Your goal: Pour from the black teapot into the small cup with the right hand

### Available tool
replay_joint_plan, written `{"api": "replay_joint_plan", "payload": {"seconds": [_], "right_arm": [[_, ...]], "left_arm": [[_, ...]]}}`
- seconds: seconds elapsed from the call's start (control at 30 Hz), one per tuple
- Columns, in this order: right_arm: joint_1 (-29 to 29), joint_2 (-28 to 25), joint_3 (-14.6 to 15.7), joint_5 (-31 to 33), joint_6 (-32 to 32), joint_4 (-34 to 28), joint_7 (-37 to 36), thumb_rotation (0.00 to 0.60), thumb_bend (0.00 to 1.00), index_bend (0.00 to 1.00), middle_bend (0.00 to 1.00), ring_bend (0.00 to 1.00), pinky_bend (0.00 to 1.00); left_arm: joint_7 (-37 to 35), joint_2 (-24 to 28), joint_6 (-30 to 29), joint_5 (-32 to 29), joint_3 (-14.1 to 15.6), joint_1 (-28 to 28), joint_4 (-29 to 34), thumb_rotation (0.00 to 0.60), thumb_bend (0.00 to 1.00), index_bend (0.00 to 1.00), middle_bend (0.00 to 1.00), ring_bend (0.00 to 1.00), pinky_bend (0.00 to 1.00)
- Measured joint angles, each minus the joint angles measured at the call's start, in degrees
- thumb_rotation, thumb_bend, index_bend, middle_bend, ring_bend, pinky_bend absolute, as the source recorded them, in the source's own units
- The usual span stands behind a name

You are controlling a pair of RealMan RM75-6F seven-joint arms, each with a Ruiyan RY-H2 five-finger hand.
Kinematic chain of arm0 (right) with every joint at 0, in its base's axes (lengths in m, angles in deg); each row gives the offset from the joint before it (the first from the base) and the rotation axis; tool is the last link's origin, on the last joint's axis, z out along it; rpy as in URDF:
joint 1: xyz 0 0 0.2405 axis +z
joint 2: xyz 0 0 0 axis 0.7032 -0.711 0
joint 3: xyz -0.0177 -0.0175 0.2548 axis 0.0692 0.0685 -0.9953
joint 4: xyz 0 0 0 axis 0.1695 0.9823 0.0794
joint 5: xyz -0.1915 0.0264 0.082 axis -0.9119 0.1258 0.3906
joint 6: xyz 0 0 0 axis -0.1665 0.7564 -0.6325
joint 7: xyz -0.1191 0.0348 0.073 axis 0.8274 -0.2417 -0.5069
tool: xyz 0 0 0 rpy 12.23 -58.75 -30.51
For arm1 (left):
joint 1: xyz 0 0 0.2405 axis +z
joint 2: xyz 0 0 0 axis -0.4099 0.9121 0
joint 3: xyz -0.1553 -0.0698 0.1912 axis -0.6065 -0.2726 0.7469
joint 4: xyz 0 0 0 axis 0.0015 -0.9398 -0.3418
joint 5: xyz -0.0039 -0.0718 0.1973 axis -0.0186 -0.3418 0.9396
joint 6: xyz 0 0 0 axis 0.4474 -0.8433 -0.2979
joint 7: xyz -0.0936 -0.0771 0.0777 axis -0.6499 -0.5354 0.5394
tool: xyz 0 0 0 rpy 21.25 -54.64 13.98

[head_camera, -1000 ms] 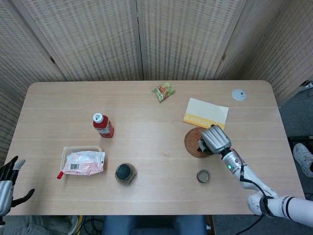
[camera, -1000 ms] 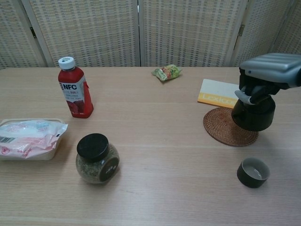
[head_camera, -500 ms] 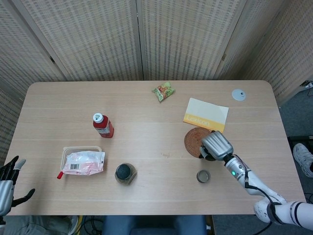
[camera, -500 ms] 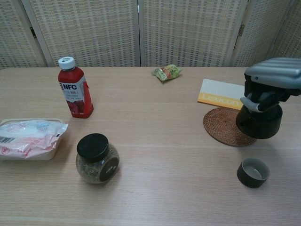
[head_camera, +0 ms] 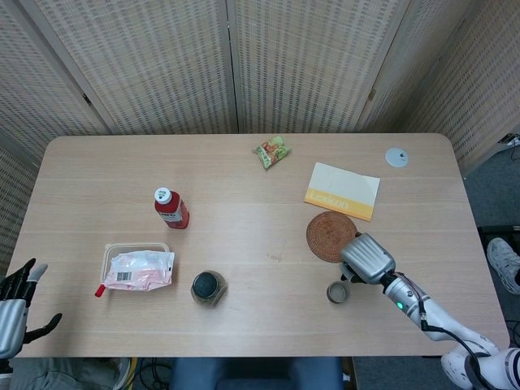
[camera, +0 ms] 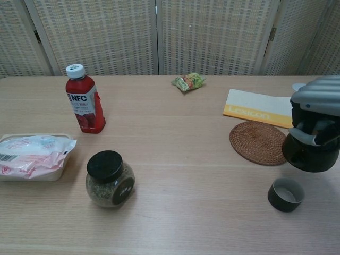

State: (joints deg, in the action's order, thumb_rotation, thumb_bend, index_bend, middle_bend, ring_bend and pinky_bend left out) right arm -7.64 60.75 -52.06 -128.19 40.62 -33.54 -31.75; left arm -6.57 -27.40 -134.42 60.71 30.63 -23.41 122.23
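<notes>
Gripping the black teapot (camera: 312, 154) above the small cup (camera: 286, 194), the right robot hand (camera: 319, 109) hovers beside the "Lexicon" booklet (camera: 256, 107).

The woven mat (camera: 258, 142) lies right of centre on the table (head_camera: 244, 219), with the booklet (camera: 257, 108) just behind it. The right hand (camera: 317, 104) holds the teapot (camera: 311, 153) right of the mat, above and just behind the small cup (camera: 286, 194). Far left sit the bottle (camera: 84, 105), the tray (camera: 33, 157) and the jar (camera: 109, 178); the snack packet (camera: 188, 82) lies far back.
</notes>
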Motion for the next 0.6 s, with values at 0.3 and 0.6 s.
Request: {"api": "replay_joint_plan", "payload": {"seconds": [0.3, 0.6], "right_arm": [[1.01, 0.54, 0.62, 0.09, -2.7, -0.55, 4.43, 0.469, 0.65, 1.0, 1.0, 0.93, 0.49], [2.41, 0.9, 0.91, 0.95, -4.71, -1.23, 10.37, 0.469, 0.65, 1.0, 1.0, 0.93, 0.5]], "left_arm": [[-0.61, -0.12, -0.77, -0.05, 0.17, 0.65, -0.37, 0.6, 0.2, 0.09, 0.0, 0.07, 0.08], [-1.27, -0.47, -1.11, -0.21, 0.27, 1.12, -0.98, 0.6, 0.2, 0.09, 0.0, 0.07, 0.07]]}}
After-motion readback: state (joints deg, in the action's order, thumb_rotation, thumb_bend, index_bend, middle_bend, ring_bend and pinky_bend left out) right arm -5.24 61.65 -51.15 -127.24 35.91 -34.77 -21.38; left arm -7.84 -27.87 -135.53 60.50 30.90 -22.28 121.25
